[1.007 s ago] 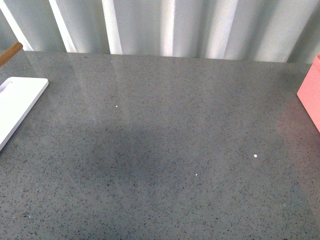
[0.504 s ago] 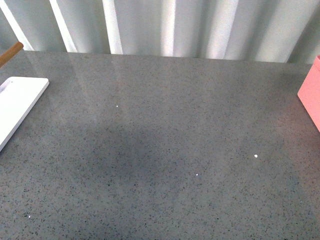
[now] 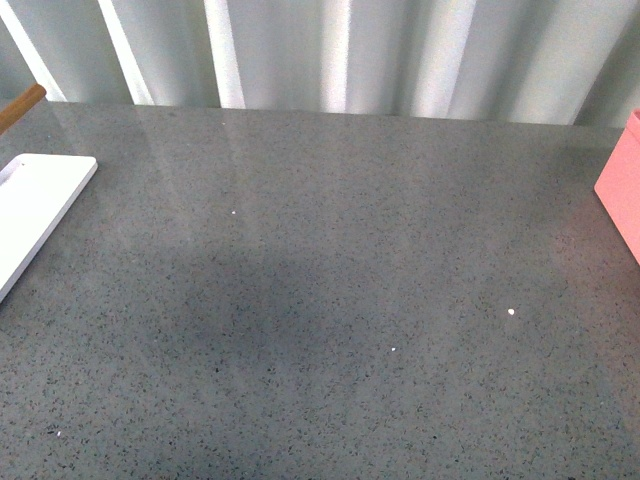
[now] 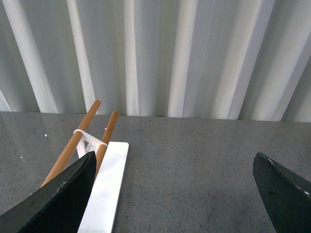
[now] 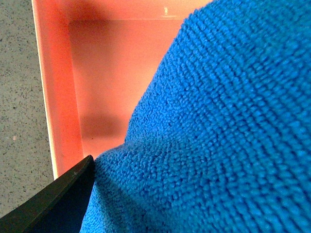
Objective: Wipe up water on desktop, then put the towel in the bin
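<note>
The speckled grey desktop (image 3: 330,290) fills the front view, and neither arm shows there. The blue fluffy towel (image 5: 218,131) fills most of the right wrist view, lying over the inside of the pink bin (image 5: 53,97). My right gripper is open; only one dark finger (image 5: 53,199) shows at the towel's edge, the other is hidden. My left gripper (image 4: 175,194) is open above bare desktop (image 4: 184,165), with nothing between its fingers. A corner of the bin (image 3: 622,190) shows at the front view's right edge.
A white flat board (image 3: 35,205) lies at the desktop's left edge, with wooden rods (image 4: 77,141) on a white bracket beside it. A pale pleated curtain (image 3: 330,50) hangs behind the desktop. Small white specks (image 3: 511,312) dot the surface.
</note>
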Robot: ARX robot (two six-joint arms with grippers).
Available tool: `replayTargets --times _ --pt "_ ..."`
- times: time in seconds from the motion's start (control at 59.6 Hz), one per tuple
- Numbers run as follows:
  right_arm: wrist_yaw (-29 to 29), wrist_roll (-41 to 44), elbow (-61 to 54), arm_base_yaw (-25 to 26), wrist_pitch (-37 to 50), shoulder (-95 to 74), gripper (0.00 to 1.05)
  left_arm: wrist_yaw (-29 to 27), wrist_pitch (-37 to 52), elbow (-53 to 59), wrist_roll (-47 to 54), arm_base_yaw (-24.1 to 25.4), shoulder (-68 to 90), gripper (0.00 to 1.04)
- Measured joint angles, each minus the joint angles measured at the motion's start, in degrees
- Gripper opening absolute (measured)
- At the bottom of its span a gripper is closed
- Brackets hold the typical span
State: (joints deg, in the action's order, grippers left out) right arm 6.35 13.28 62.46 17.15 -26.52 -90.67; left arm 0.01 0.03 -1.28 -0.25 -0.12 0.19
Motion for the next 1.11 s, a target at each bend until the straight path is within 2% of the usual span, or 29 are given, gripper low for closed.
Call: replayTargets --times 0.218,0.336,0.403,0.722,1.108 --pt "-0.1 0.0 0.0 0.0 -0.1 0.0 0.98 0.0 0.0 0.0 0.0 0.0 0.0 0.98" --pt "-3.4 -5.0 4.5 0.4 -12.2 -2.9 0.98 0.0 0.0 0.0 0.0 0.0 0.0 0.98" --pt "-3.2 -6.4 4.2 0.4 -14.7 -3.9 0.98 0.0 0.0 0.0 0.0 0.0 0.0 0.98" --pt "-5.6 -9.3 3.6 0.7 -15.2 -5.8 0.98 0.0 0.0 0.0 0.0 0.0 0.0 0.98" --pt "-2.9 -12.3 0.8 1.0 -12.4 -5.5 0.98 0.0 0.0 0.0 0.0 0.0 0.0 0.98"
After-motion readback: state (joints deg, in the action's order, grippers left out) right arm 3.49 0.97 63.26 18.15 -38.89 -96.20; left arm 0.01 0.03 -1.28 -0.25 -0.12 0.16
